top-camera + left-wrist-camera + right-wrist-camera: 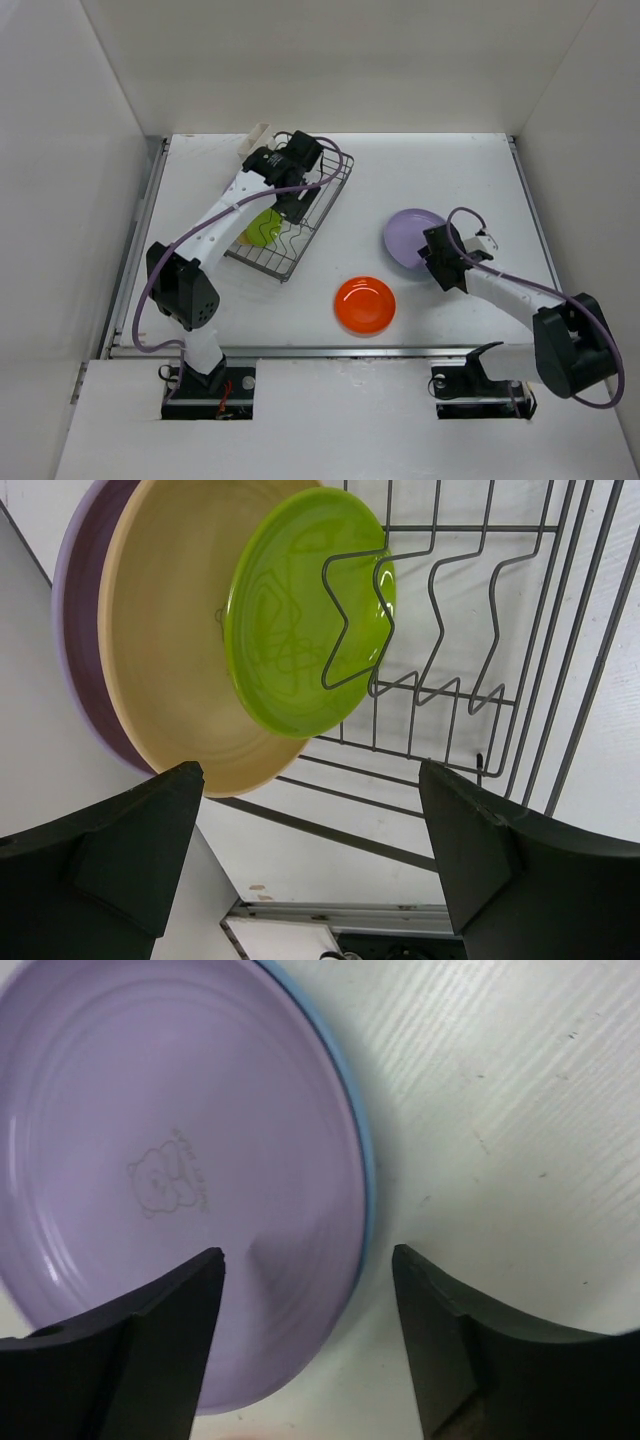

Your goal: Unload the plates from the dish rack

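Observation:
The dark wire dish rack (318, 215) sits at the back left. In the left wrist view the rack (520, 680) holds a lime-green plate (290, 630), a tan-yellow plate (170, 660) and a lavender plate (85, 680) standing on edge. My left gripper (290, 205) (310, 840) is open above the rack, holding nothing. A lavender plate (408, 238) (170, 1180) lies on the table on top of a light blue plate (362, 1160). My right gripper (435, 255) (305, 1300) is open just above their near edge. An orange-red plate (365, 305) lies flat in front.
A cream holder (255, 137) sticks out at the rack's far corner. White walls (70, 150) close in the table on the left, back and right. A metal rail (330, 350) runs along the table's near edge.

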Available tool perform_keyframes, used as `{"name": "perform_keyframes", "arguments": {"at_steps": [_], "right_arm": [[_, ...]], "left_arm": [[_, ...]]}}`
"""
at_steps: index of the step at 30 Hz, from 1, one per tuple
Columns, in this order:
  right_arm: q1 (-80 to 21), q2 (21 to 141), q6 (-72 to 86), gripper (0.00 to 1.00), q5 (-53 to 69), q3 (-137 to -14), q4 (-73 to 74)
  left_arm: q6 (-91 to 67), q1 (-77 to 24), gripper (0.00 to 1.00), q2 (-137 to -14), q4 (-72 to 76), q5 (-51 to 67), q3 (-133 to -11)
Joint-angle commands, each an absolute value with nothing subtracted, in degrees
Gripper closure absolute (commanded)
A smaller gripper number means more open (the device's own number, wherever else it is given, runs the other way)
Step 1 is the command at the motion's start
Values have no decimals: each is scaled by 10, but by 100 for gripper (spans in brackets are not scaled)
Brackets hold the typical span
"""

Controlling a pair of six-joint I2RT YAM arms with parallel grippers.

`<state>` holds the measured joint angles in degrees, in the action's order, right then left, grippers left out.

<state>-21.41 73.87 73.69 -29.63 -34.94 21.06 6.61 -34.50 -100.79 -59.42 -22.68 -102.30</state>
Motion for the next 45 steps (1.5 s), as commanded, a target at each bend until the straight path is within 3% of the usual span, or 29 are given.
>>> {"name": "perform_keyframes", "arguments": {"at_steps": [1, 13, 23, 27, 31, 35, 45], "right_arm": [[-212, 726, 731, 25, -293, -386, 225], [-212, 658, 672, 22, -282, -369, 185], [-226, 670, 585, 22, -319, -447, 258], [-226, 658, 553, 22, -294, -433, 186], [-226, 722, 519, 27, -256, -461, 131], [-226, 853, 513, 27, -256, -537, 190], [-226, 906, 513, 28, -250, -537, 173]], "left_arm": [[69, -347, 14, -991, -594, -233, -1018], [87, -347, 14, -1012, -567, -291, -1000], [87, -347, 14, -1012, -556, -296, -989], [87, -341, 14, -1030, -551, -302, -989], [87, -329, 14, -1057, -558, -308, -1005], [82, -317, 15, -1071, -558, -294, -1005], [76, -294, 18, -1101, -553, -279, -1011]]}}
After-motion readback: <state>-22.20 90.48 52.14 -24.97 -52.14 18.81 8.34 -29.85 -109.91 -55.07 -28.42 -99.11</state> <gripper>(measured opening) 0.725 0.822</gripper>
